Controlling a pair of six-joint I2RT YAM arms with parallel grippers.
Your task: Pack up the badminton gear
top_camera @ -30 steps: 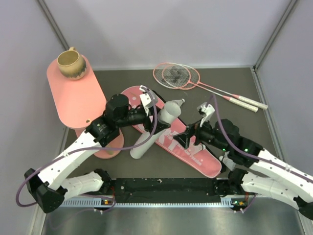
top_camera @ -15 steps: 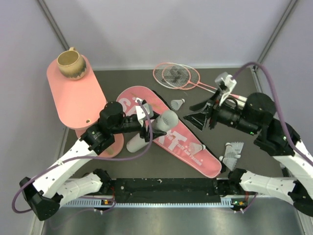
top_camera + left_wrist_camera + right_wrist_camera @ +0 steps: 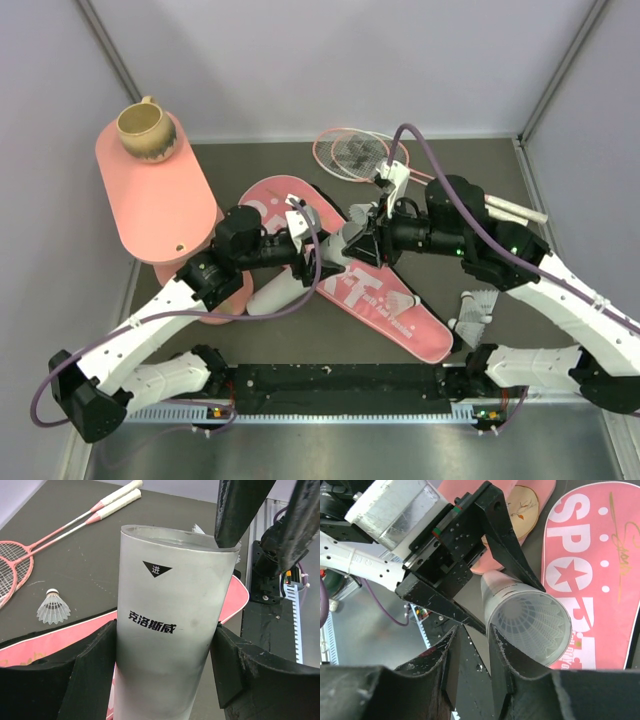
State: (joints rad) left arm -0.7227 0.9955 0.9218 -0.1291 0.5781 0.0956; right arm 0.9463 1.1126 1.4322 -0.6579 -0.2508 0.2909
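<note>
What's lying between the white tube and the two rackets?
A single shuttlecock, on the dark tabletop between tube and rackets, seen in the left wrist view.

A tan ceramic mug (image 3: 147, 132) stands upright at the 10 o'clock end of a pink oval tiered table (image 3: 165, 205), its handle turned towards 12 o'clock. The table's top tier runs from 10 towards 8 o'clock over the dark grey tabletop (image 3: 250, 160), a lower pink tier (image 3: 222, 308) showing beneath it.
</note>
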